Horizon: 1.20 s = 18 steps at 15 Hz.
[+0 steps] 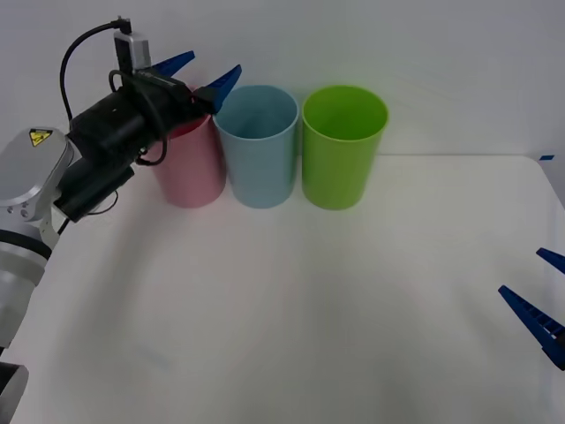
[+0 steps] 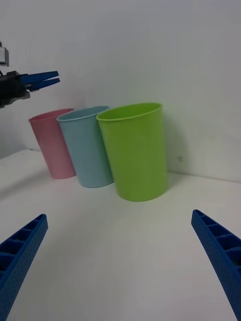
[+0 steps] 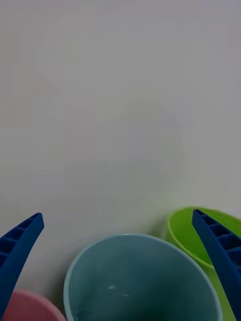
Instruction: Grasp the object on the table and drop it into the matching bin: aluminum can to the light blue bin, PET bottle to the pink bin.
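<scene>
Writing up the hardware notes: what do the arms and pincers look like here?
The left pincer has two blue ribbed pointed fingers on a black wrist, with a looping black cable and a small grey box on top. Behind it the arm is silver-grey with a yellow warning sticker. The right pincer has the same blue ribbed fingers.

The left arm (image 1: pixel 97 146) is black toward the wrist, with a silver-grey joint housing at about eight o'clock of it bearing a yellow triangular warning sticker (image 1: pixel 38 137). A black cable (image 1: pixel 78 53) loops up from the wrist to a small grey camera box (image 1: pixel 131 46) at twelve o'clock. The left gripper (image 1: pixel 205 78) has blue, tapered, ribbed fingers with a lattice of hollow cells. The right gripper (image 1: pixel 540 291) has the same blue ribbed fingers, pointed at the tips.
</scene>
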Motion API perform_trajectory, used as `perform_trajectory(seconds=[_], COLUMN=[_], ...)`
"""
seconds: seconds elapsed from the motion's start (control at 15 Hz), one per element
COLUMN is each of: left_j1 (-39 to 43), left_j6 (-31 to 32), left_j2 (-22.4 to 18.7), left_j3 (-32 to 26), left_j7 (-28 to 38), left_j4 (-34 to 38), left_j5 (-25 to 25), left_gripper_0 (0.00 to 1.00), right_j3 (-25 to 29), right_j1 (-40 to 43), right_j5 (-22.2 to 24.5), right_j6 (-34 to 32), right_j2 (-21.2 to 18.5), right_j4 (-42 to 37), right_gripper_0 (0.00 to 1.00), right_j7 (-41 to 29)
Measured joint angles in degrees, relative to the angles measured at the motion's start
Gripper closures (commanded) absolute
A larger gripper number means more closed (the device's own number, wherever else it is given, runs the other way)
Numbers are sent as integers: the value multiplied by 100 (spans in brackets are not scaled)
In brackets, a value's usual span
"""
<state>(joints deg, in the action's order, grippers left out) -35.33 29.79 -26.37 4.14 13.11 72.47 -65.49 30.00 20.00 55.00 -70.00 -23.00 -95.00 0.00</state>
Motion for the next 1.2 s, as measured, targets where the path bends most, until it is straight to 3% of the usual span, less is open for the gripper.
perform_trajectory(seconds=[0.53,0.87,1.2], left_j1=[782,1766,2518], left_j6=[430,663,1532], left_j2=[-713,-728,-730], left_j3=[-78,-525,-1074], left_j7=[-315,-535,-708], left_j4=[288,1020,1294], left_j5=[1095,1228,1218], left_gripper_0=[0,0,0], right_j3=[0,0,0], right_j1=[0,0,0], right_j5=[0,0,0], right_j6=[0,0,0], right_j2=[0,0,0], right_j4=[0,0,0], right_gripper_0=[0,0,0], right_j7=[0,0,0])
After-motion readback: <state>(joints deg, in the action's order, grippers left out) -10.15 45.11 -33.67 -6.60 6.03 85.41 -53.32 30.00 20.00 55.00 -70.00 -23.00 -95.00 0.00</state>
